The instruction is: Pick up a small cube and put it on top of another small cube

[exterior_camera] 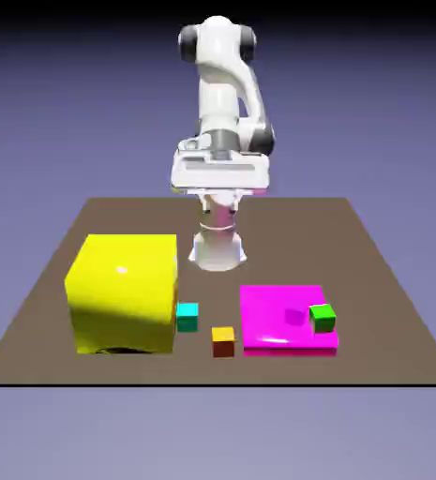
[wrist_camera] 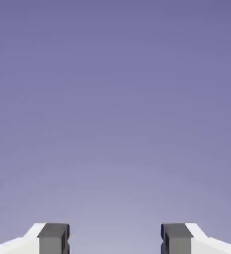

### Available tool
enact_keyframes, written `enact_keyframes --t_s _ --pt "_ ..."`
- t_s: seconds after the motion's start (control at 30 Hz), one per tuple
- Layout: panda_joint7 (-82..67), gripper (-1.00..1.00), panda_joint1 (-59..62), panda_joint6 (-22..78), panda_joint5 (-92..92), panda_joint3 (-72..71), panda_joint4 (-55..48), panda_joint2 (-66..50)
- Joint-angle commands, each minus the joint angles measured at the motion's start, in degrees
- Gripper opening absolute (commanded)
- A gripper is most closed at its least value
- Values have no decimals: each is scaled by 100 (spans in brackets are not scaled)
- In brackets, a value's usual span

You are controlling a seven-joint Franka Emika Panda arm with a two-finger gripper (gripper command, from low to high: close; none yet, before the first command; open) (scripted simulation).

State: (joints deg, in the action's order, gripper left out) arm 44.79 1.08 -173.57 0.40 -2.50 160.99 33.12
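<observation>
Nearest the front edge of the tabletop [exterior_camera: 371, 246] sits the orange cube [exterior_camera: 223, 340], alone and unobstructed. Just behind it, toward the exterior view's left, the teal cube [exterior_camera: 187, 316] rests on the tabletop, touching or all but touching the yellow block [exterior_camera: 123, 292]. Toward the exterior view's right lies the magenta slab [exterior_camera: 278, 319], with the green cube [exterior_camera: 323, 318] on its right edge. Farthest back, my gripper [wrist_camera: 115, 238] hangs high above the rear of the tabletop, released, fingers [wrist_camera: 53, 237] wide apart with nothing between them; the hand view shows only backdrop.

Assessment: the reach is not yet begun. I judge the approach to the teal cube should come straight down, with my fingers set so neither one has to enter the narrow gap by the yellow block. The orange cube appears the closest base.
</observation>
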Motion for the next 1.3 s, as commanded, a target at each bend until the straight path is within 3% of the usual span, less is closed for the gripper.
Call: enact_keyframes --t_s 0.0,1.27 --pt "193 0 147 36 33 -208 -1 39" --pt "7534 0 5709 1418 1303 -8099 -39 1502"
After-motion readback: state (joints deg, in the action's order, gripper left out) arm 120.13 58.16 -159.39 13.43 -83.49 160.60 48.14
